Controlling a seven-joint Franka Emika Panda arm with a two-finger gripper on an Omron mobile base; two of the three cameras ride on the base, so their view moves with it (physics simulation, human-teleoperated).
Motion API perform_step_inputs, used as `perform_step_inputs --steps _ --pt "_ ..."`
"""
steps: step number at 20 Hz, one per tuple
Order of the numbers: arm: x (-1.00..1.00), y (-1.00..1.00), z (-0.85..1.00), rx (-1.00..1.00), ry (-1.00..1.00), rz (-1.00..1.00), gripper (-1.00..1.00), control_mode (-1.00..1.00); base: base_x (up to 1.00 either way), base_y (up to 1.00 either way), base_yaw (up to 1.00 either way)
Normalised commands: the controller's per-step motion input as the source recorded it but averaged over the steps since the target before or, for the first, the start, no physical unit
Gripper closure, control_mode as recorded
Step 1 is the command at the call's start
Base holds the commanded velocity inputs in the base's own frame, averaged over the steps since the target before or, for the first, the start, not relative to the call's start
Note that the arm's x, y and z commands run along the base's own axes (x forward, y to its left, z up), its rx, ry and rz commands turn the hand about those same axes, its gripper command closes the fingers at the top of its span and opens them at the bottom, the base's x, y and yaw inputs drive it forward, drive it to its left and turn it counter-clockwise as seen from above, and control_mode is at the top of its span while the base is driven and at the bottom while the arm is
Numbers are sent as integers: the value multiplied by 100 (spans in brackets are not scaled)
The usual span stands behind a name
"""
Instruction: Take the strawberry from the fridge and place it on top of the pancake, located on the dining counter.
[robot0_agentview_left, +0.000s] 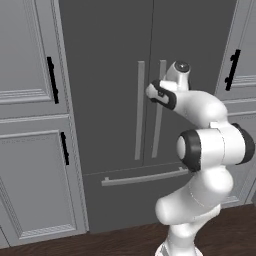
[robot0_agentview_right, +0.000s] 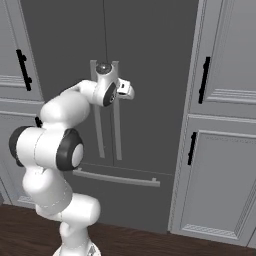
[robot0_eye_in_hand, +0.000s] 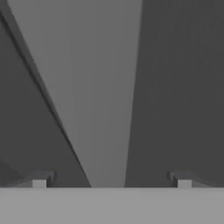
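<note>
fridge (robot0_agentview_left: 115, 85) doors closed; hand view alone shows the gripper (robot0_eye_in_hand: 111, 180) spread wide astride a pale handle (robot0_eye_in_hand: 103, 87), gripping nothing

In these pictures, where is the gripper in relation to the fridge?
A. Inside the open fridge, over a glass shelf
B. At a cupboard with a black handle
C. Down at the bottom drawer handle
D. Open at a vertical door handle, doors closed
D: the gripper is open, a pale vertical door handle between its fingertips, and the fridge doors are closed.
</note>
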Motion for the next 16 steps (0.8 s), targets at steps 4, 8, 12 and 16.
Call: perform_step_inputs --steps 4,8,12,16 --pt "38 0 -12 0 -5 0 -100 -100 0 0 0" --pt "43 0 -4 0 -5 0 -100 -100 0 0 0" --pt "38 0 -9 0 -10 0 -100 -100 0 0 0" --pt "39 0 -16 0 -18 0 -100 -100 0 0 0"
